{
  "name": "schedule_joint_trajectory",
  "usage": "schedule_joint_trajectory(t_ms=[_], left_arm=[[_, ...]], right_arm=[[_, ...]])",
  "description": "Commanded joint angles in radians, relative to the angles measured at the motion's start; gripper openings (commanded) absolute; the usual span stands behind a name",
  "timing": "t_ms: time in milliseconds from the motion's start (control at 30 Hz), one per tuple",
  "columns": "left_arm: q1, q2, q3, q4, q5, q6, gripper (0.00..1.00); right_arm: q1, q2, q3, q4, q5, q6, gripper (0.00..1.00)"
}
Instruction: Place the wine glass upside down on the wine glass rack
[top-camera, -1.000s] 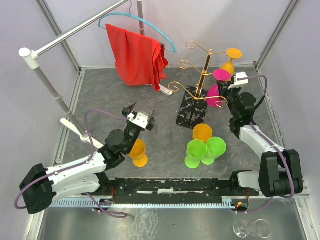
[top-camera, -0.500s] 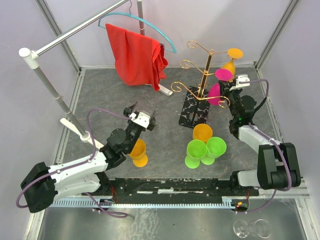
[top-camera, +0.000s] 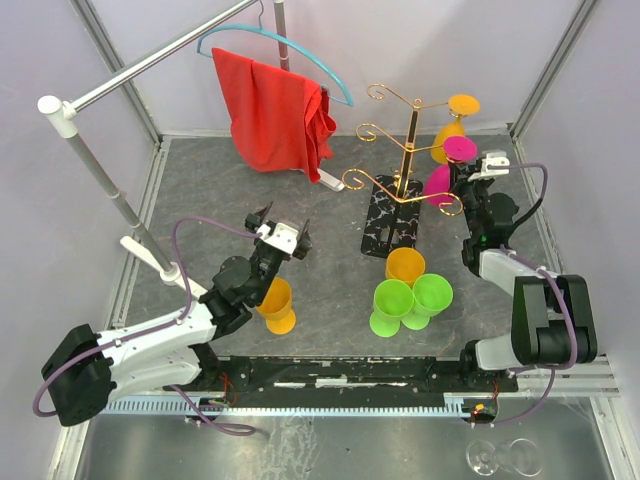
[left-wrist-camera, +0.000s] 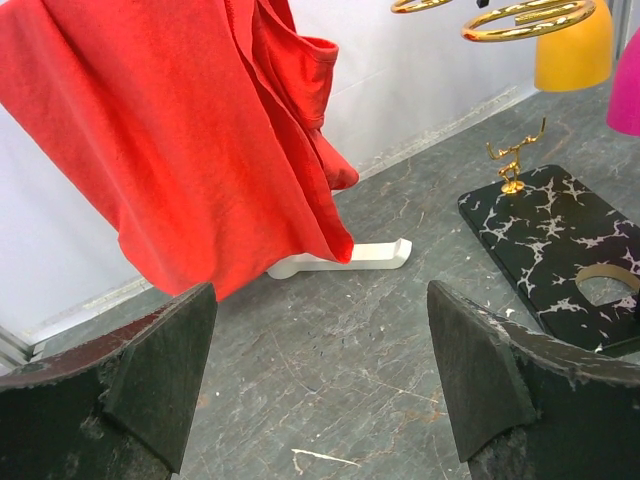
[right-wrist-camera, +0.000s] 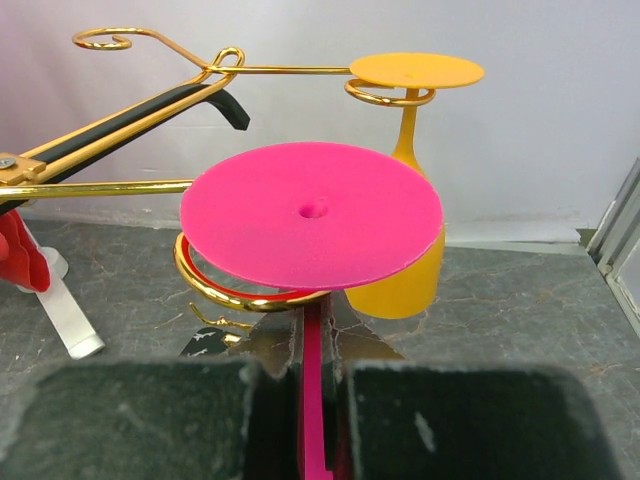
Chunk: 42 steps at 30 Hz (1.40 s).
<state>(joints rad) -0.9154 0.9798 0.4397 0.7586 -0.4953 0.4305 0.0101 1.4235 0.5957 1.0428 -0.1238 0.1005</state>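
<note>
Pinching the stem of the pink wine glass (right-wrist-camera: 312, 212), our right gripper (right-wrist-camera: 314, 400) holds it inverted, foot over a scroll ring of the gold wine glass rack (top-camera: 408, 140); our left gripper (left-wrist-camera: 320, 372) gapes wide, empty.

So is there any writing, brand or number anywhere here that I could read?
None can be read. The thin gold metal rack, pink plastic wine glass and red cloth carry no lettering; the white veins on the rack's rectangular black marbled base are pattern, not writing.
</note>
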Motion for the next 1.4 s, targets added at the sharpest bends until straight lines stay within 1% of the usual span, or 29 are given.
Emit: schedule_joint_trajectory(t_ms=[0, 167, 300, 433, 533, 567, 700, 833, 933, 1200, 1267, 1367], left_arm=[[0.008, 0.003, 0.012, 0.059, 0.007, -0.022, 0.92], [0.009, -0.001, 0.014, 0.057, 0.013, -0.036, 0.92], [0.009, -0.013, 0.019, 0.036, 0.023, -0.047, 0.92], [0.01, -0.023, 0.038, -0.014, 0.033, -0.057, 0.93], [0.009, -0.031, 0.064, -0.099, 0.053, -0.067, 0.94], [0.01, -0.032, 0.076, -0.128, 0.057, -0.076, 0.94], [0.01, -0.024, 0.126, -0.22, 0.075, -0.105, 0.95], [0.01, -0.023, 0.155, -0.28, 0.091, -0.136, 0.96], [0.01, -0.041, 0.167, -0.312, 0.105, -0.159, 0.96], [0.011, -0.123, 0.183, -0.407, 0.127, -0.244, 0.97], [0.009, -0.136, 0.205, -0.459, 0.123, -0.279, 0.97], [0.01, -0.13, 0.294, -0.612, 0.089, -0.346, 0.97]], right_arm=[[-0.008, -0.049, -0.034, -0.041, 0.002, -0.025, 0.01], [-0.008, -0.147, -0.076, -0.129, 0.003, -0.051, 0.01], [-0.009, -0.215, -0.105, -0.166, -0.016, -0.053, 0.01], [-0.008, -0.218, -0.099, -0.194, -0.067, -0.045, 0.02], [-0.008, -0.212, -0.101, -0.198, -0.073, -0.037, 0.03], [-0.008, -0.216, -0.101, -0.203, -0.069, -0.037, 0.05], [-0.009, -0.256, -0.106, -0.259, -0.041, -0.049, 0.2], [-0.007, -0.296, -0.105, -0.311, -0.022, -0.056, 0.3], [-0.008, -0.333, -0.106, -0.372, 0.01, -0.055, 0.35], [-0.007, -0.482, -0.134, -0.557, 0.127, -0.04, 0.42], [-0.008, -0.527, -0.129, -0.623, 0.164, -0.035, 0.44], [-0.008, -0.602, -0.093, -0.768, 0.232, -0.019, 0.48]])
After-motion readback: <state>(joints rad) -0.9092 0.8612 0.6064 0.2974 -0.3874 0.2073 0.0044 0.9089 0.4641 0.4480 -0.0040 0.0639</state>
